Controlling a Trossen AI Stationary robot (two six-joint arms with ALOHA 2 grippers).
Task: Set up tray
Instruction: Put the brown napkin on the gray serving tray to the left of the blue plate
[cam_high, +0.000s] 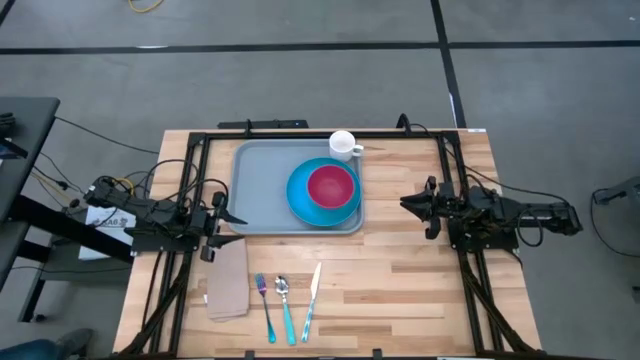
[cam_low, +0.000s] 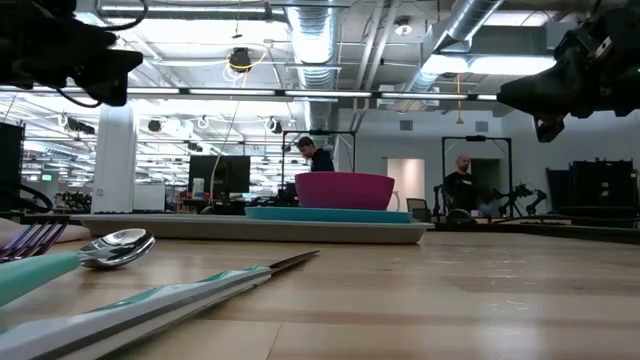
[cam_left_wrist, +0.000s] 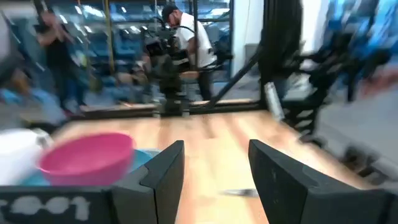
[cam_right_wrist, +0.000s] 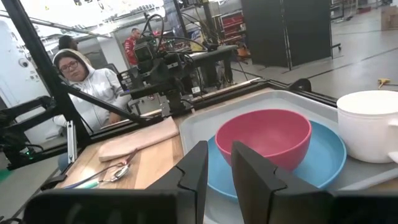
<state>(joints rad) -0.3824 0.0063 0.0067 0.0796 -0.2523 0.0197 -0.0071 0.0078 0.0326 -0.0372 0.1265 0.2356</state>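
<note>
The light-grey tray (cam_high: 262, 190) lies flat at the table's far middle. On it sits a blue plate (cam_high: 300, 205) with a pink bowl (cam_high: 331, 186) on top, also in the right wrist view (cam_right_wrist: 264, 134). A white mug (cam_high: 343, 145) stands at the tray's far right corner. My left gripper (cam_high: 232, 212) hovers open just off the tray's near left corner, above the napkin's far end. My right gripper (cam_high: 407, 205) hovers right of the tray, pointing at it, its fingers (cam_right_wrist: 196, 168) a narrow gap apart. Both touch nothing.
A tan napkin (cam_high: 228, 280) lies near the table's near left. Right of it lie a fork (cam_high: 265, 305), a spoon (cam_high: 285, 305) and a knife (cam_high: 311, 295) with teal handles. Bare wood spreads between the tray and the right arm. People show in the room beyond.
</note>
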